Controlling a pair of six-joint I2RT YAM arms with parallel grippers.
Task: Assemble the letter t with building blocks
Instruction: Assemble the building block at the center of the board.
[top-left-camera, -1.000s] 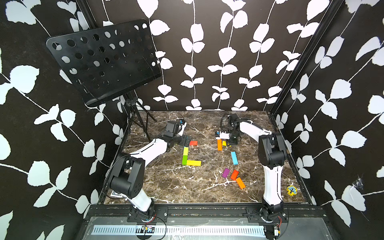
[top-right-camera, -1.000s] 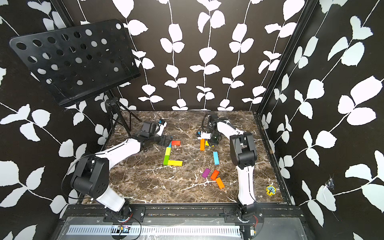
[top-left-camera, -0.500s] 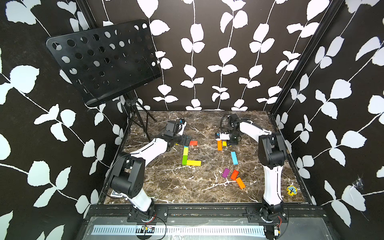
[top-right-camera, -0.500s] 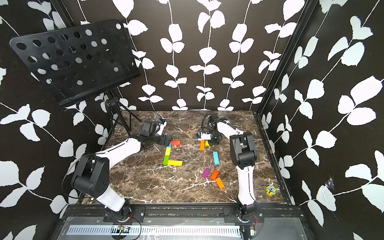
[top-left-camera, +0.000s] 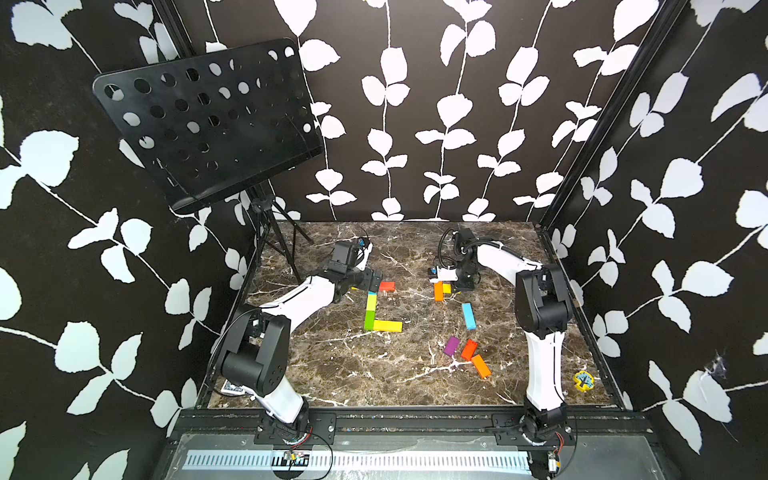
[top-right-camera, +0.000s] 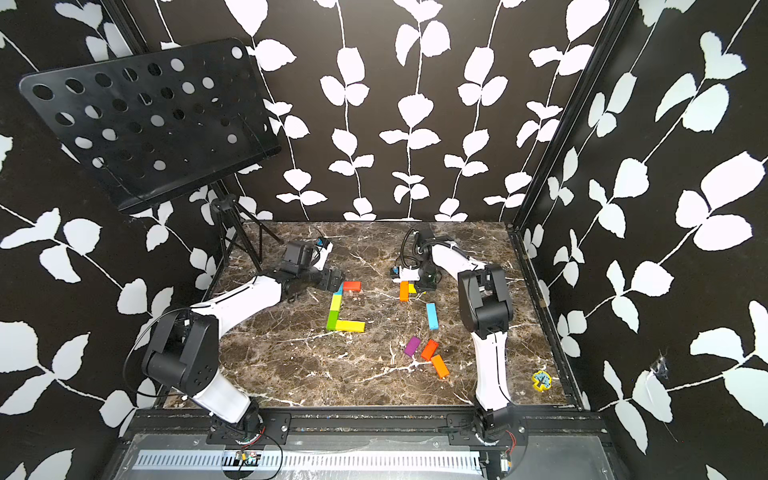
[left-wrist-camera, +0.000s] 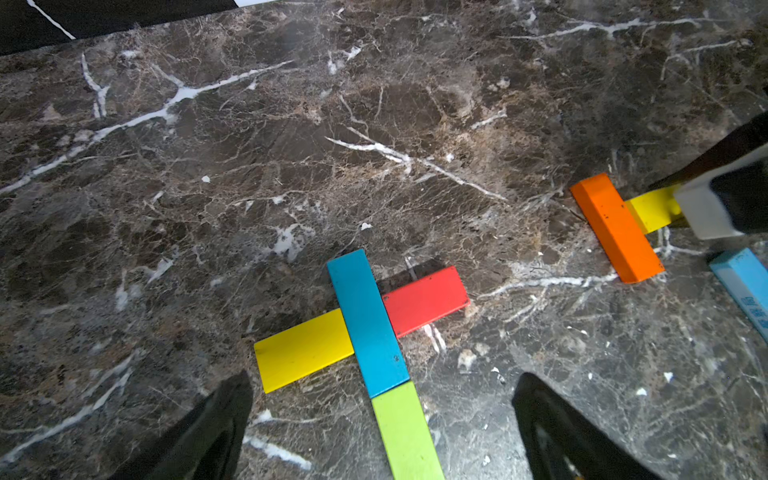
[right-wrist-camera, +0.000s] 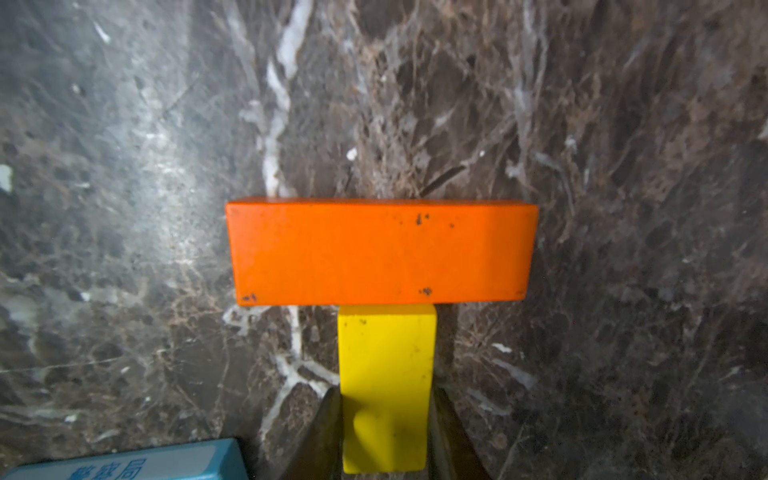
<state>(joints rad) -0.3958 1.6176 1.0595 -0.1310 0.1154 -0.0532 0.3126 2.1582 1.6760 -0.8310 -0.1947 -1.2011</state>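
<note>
Left jaws spread | right jaws pinching yellow block (right-wrist-camera: 384, 353) | nothing moved since

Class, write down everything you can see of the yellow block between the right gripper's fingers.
The yellow block is a small, plain rectangular bar, matte, with a few dark specks. It lies flat, down at the level of the marble table. The right gripper is shut on its long sides near one end. Its other end butts squarely against the middle of the long side of the orange block, forming a T.

Black music stand (top-left-camera: 208, 120), marble tabletop (top-left-camera: 374, 382), yellow token (top-left-camera: 584, 380)
</note>
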